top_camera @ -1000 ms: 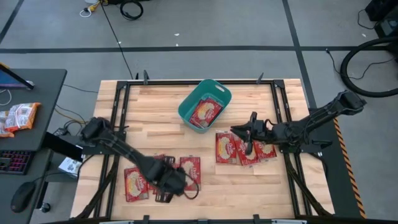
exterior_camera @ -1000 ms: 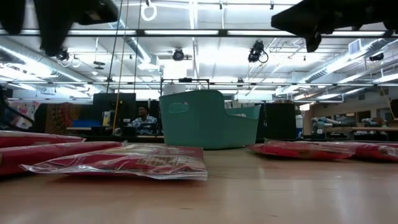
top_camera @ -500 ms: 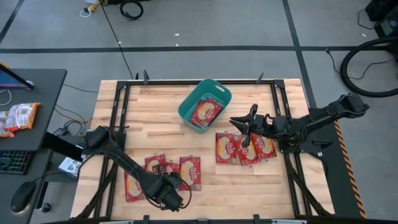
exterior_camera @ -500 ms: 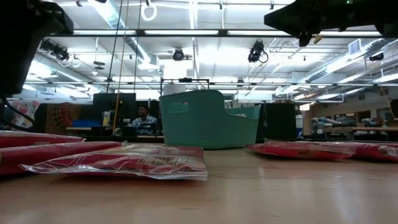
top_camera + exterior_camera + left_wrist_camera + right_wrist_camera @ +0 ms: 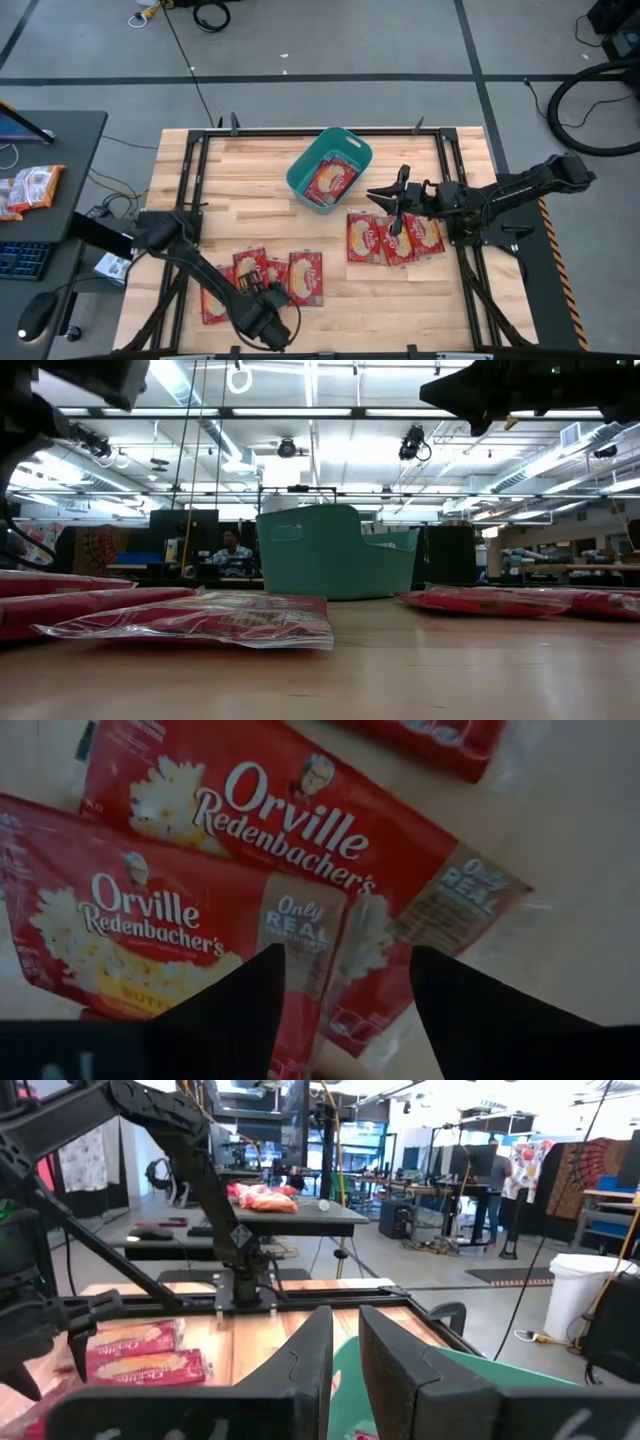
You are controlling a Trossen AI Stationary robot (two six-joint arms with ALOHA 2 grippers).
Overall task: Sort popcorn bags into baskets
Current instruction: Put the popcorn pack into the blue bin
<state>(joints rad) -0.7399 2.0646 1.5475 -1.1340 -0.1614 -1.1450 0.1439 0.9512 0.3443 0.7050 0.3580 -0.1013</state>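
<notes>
Now the left gripper (image 5: pixel 262 322) is low at the front edge of the table (image 5: pixel 250 190), over the group of red bags (image 5: pixel 305 277) near the front left corner; in its wrist view the two dark fingers (image 5: pixel 235 1005) stand apart with nothing between them, above two overlapping bags (image 5: pixel 290 830) whose far ends are cut off by the frame. How many bags lie in this group is hard to say from above, because the arm covers part of them. The right gripper (image 5: pixel 398 200) is raised between the basket (image 5: pixel 330 168) and a second group of bags (image 5: pixel 395 238) right of the middle; its fingers (image 5: pixel 310 1360) are only a narrow gap apart and hold nothing. The teal basket stands near the back edge, close to the middle, with at least one bag (image 5: pixel 330 180) inside; more below it cannot be seen. From table height the basket (image 5: pixel 335 550) hides its contents fully, a bag (image 5: pixel 200 618) lies flat in front, and both grippers show only as dark shapes cut by the top of the frame.
</notes>
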